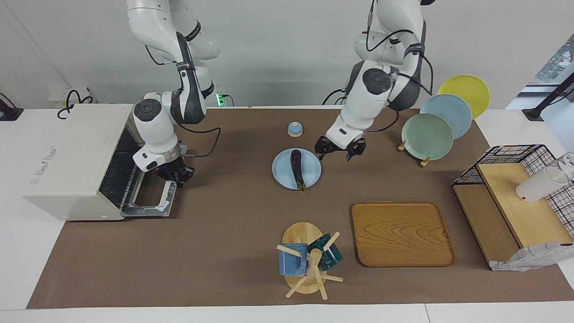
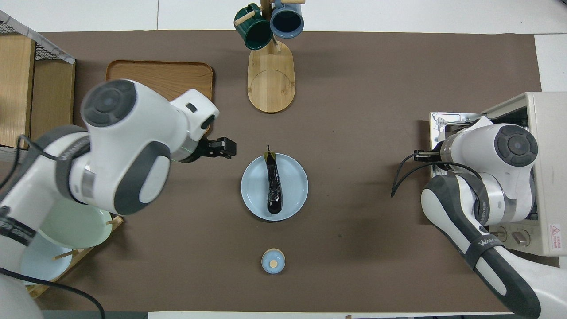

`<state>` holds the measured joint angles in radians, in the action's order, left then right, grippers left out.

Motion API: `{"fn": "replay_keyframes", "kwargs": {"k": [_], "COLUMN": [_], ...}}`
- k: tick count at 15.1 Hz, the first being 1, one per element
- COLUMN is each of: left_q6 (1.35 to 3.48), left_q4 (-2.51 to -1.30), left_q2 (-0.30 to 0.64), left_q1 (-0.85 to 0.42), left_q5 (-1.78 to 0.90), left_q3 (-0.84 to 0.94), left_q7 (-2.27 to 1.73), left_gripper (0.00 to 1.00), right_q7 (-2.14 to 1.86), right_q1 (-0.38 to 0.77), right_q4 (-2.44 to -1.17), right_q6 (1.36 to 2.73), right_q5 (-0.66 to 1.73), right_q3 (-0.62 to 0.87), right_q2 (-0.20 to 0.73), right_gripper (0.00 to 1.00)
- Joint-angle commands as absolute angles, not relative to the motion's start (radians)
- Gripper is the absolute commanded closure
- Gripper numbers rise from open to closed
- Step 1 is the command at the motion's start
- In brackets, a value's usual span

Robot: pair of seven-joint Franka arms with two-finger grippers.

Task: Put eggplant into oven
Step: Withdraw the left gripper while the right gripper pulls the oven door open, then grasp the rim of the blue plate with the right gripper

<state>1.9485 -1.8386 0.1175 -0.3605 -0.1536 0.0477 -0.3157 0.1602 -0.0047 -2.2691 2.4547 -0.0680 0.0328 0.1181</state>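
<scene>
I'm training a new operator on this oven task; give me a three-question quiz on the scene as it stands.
1. True or false: the eggplant lies on the light blue plate.
2. The oven door is: A) shut B) folded down open C) removed.
3. Which end effector is on the oven door, and which hangs open beside the plate?

Key:
1. True.
2. B.
3. The right end effector, shut, is on the door; the left end effector hangs open beside the plate, toward the left arm's end.
</scene>
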Motion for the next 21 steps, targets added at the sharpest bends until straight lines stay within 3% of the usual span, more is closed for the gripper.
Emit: {"fn": "replay_keyframes", "kwargs": {"k": [1, 6, 7, 10, 12, 14, 17, 21], "left_q6": [1.859, 1.789, 1.761, 1.643, 1.567, 1.540, 1.548, 1.572], "left_q4": [-1.763, -1.711, -1.695, -1.625, -1.585, -1.609, -1.689, -1.721], "left_q2": [0.123, 0.084, 0.077, 0.061, 0.052, 0.006, -0.046, -0.064], "left_q1": [-0.237, -0.115, -0.103, -0.092, -0.092, -0.095, -0.103, -0.103], "left_q5": [-0.100, -0.084, -0.072, -0.020, -0.018, -0.018, -0.020, -0.029], "left_q3": [0.060, 0.058, 0.057, 0.057, 0.052, 0.049, 0.049, 0.048], "left_q7": [-0.226, -0.124, -0.114, -0.107, -0.107, -0.109, -0.118, -0.121], "left_gripper": [0.00, 0.00, 0.00, 0.00, 0.00, 0.00, 0.00, 0.00], "right_q7": [0.179, 0.403, 0.488, 0.645, 0.730, 0.846, 0.974, 1.083], "right_q1": [0.011, 0.217, 0.276, 0.455, 0.547, 0.641, 0.753, 0.814], "right_q4": [-2.258, -2.212, -2.182, -1.981, -1.799, -1.671, -1.485, -1.531], "right_q6": [2.476, 2.439, 2.397, 2.185, 2.074, 2.071, 2.060, 2.218], "right_q5": [-0.038, -0.034, -0.034, -0.055, -0.057, -0.049, -0.069, -0.204], "right_q3": [0.026, 0.028, 0.026, 0.026, 0.028, 0.028, 0.026, 0.028], "right_q2": [0.121, 0.121, 0.123, 0.153, 0.208, 0.265, 0.429, 0.505], "right_gripper": [1.00, 0.99, 0.86, 0.66, 0.68, 0.68, 0.65, 0.58]}}
